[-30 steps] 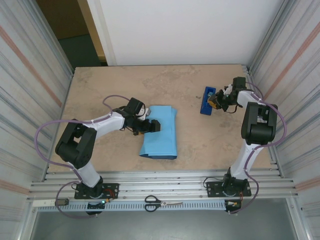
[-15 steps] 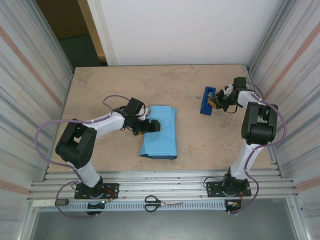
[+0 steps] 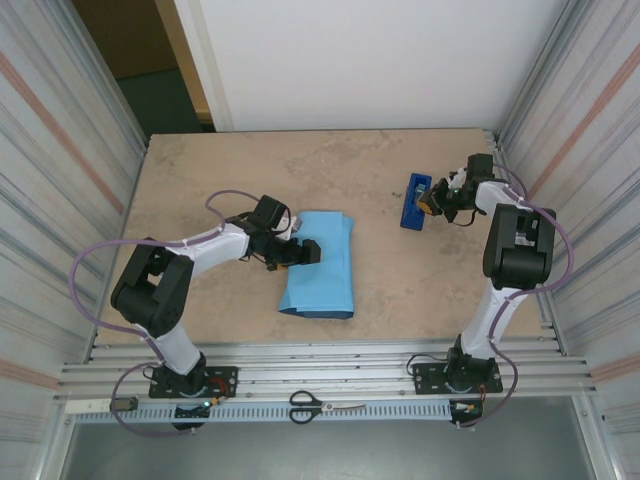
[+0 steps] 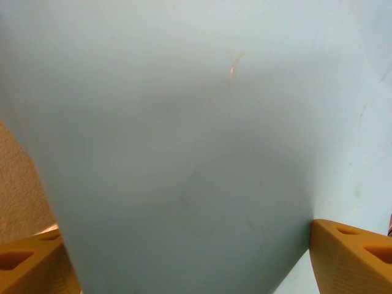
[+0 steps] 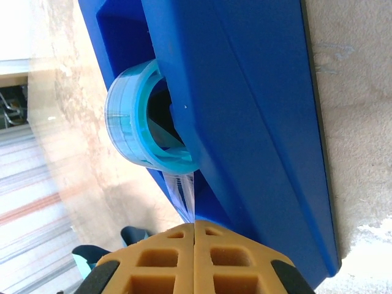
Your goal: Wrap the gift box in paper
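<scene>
The paper [image 3: 322, 265] lies folded into a light-blue bundle on the table [image 3: 230, 170]. Its long axis runs from the near edge toward the far wall. We take the gift box to be wrapped inside it, hidden from us.

The left gripper [image 3: 300, 251] sits on the left edge of the paper, about midway along its length. In the left wrist view its fingers [image 4: 346, 251] stand wide apart, one on each side of the pale sheet. We judge that it is steadying the fold, but we cannot tell whether the fingers press on the paper.

To the right of the paper and a little beyond its far end lies the tape dispenser [image 3: 414, 203], well apart from it and also lying lengthwise near to far. The right gripper [image 3: 437, 199] is just beyond the dispenser's right side. Its jaws are closed flat together on the tape strip [image 5: 184, 193] coming off the tape roll [image 5: 138, 116].

The next move turns on one relation: the paper lies to the left of the taped gripper and nearer the arm bases. We judge the strip has to be drawn out and carried leftward across the gap. The right arm is the nearer one for that, and the left arm keeps to the fold.
</scene>
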